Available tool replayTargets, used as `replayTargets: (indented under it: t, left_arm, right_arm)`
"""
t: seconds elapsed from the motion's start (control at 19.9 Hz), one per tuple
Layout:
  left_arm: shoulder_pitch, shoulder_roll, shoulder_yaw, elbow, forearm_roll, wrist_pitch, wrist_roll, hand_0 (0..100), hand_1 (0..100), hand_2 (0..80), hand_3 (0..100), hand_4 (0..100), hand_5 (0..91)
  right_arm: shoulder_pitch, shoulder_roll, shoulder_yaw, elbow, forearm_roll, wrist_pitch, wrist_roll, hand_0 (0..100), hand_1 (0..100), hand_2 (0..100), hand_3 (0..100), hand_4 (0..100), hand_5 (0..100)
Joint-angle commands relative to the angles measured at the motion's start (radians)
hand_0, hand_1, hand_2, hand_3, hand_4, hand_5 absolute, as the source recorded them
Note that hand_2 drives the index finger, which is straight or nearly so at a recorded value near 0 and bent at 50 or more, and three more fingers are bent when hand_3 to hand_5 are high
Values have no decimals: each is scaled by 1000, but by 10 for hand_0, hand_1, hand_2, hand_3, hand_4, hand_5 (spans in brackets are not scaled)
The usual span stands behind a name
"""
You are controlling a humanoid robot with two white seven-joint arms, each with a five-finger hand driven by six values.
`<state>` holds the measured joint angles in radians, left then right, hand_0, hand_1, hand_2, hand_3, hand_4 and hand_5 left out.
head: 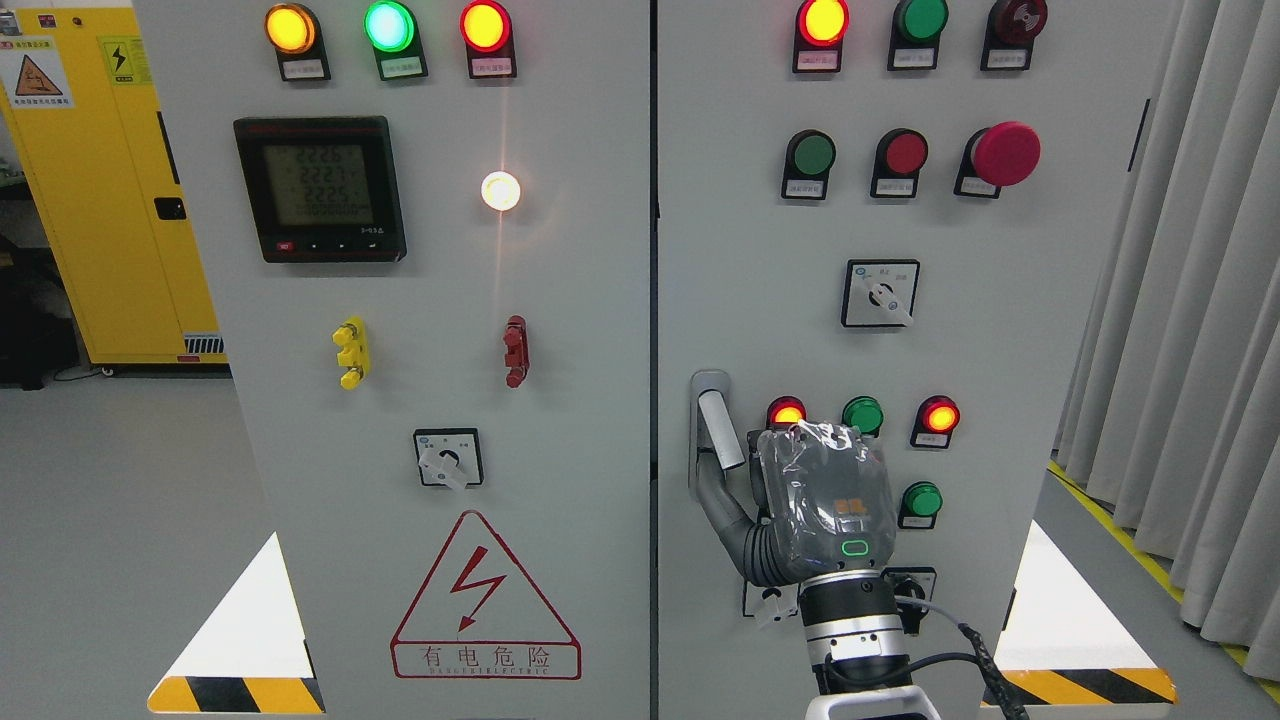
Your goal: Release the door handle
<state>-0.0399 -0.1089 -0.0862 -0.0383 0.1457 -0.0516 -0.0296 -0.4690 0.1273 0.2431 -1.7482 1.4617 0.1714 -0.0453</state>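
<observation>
Right robot hand [815, 505] nearest, wrist entering from bottom edge, raised against cabinet's right door. Grip unclear: one finger [722, 500] reaches up-left, touching door handle [712, 432], likely closing. Indicator lamps [862, 414] just above; red emergency button [1005, 153] far above.

A digital meter [320, 188] is seen lit on the left panel, a yellow cabinet [100, 190] stood behind, grey curtains [1190, 300] hung right.
</observation>
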Motion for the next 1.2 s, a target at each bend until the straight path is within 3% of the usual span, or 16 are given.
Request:
replayTargets:
  t: [0.0,0.4,1.15]
  left_arm:
    - [0,0,0,0,0,1,0,120,556,0,0,0,0]
    - [0,0,0,0,0,-1,0,120,556,0,0,0,0]
    - [0,0,0,0,0,1,0,120,556,0,0,0,0]
  right_arm:
    - [3,0,-4,-7,2,-1,1,586,331,984,1000,1000,1000]
    - [3,0,-5,-7,3,0,1,614,394,981,1000,1000,1000]
    - [3,0,-27,-17,0,0,-1,618,393,981,1000,1000,1000]
